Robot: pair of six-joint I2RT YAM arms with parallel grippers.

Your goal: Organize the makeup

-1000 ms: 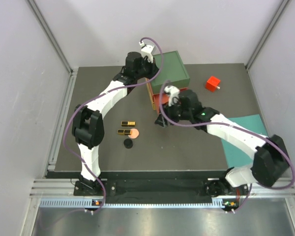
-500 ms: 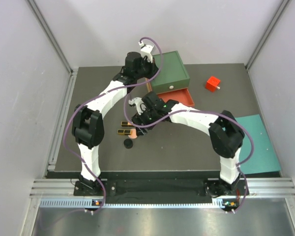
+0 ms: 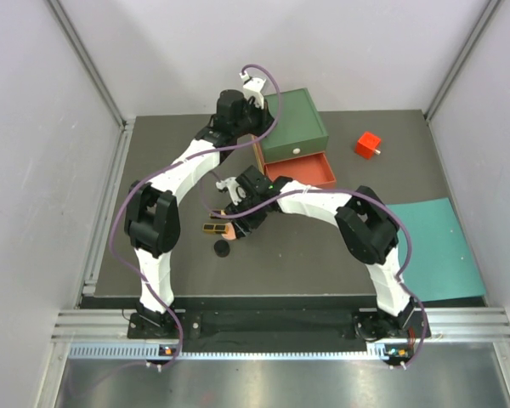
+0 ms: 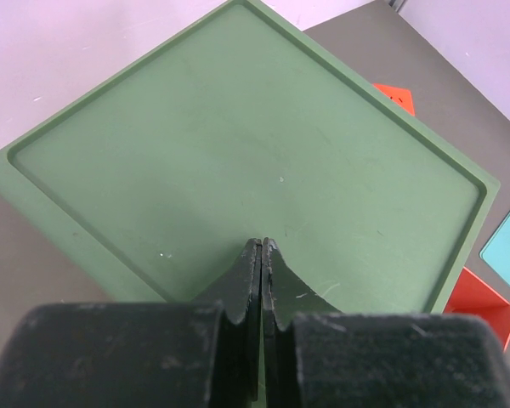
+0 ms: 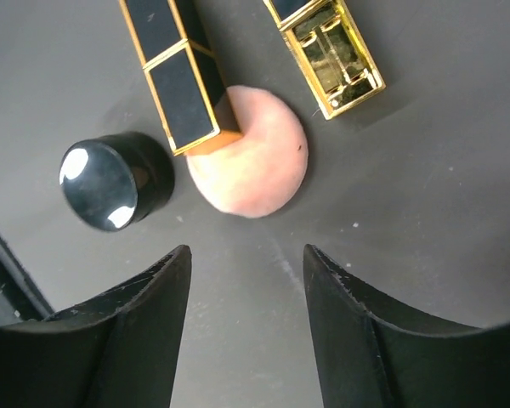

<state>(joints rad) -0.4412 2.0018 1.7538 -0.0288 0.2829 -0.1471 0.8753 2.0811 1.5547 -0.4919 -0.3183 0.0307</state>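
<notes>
The makeup in view lies in a cluster on the dark mat. A round peach compact [image 5: 251,161] sits there with a gold-black case [image 5: 178,76] resting partly on it. A second gold-black case [image 5: 327,47] and a black disc [image 5: 110,183] lie on either side. My right gripper [image 5: 246,255] hovers open just short of the compact, with nothing between its fingers. From above, the right gripper [image 3: 232,223] covers only the right edge of the cluster. Both cases [image 3: 212,228] and the disc [image 3: 222,248] still show. My left gripper [image 4: 263,242] is shut and empty over the green drawer box [image 4: 238,144].
The green box [image 3: 293,123] stands at the back with its red drawer [image 3: 302,172] pulled open. A red cube [image 3: 368,144] sits to its right. A teal sheet [image 3: 433,246] lies at the right edge. Grey walls close in the left, right and back.
My right arm has swung left from the open drawer to the makeup cluster, and its jaws have narrowed a little. The left arm has not moved.
</notes>
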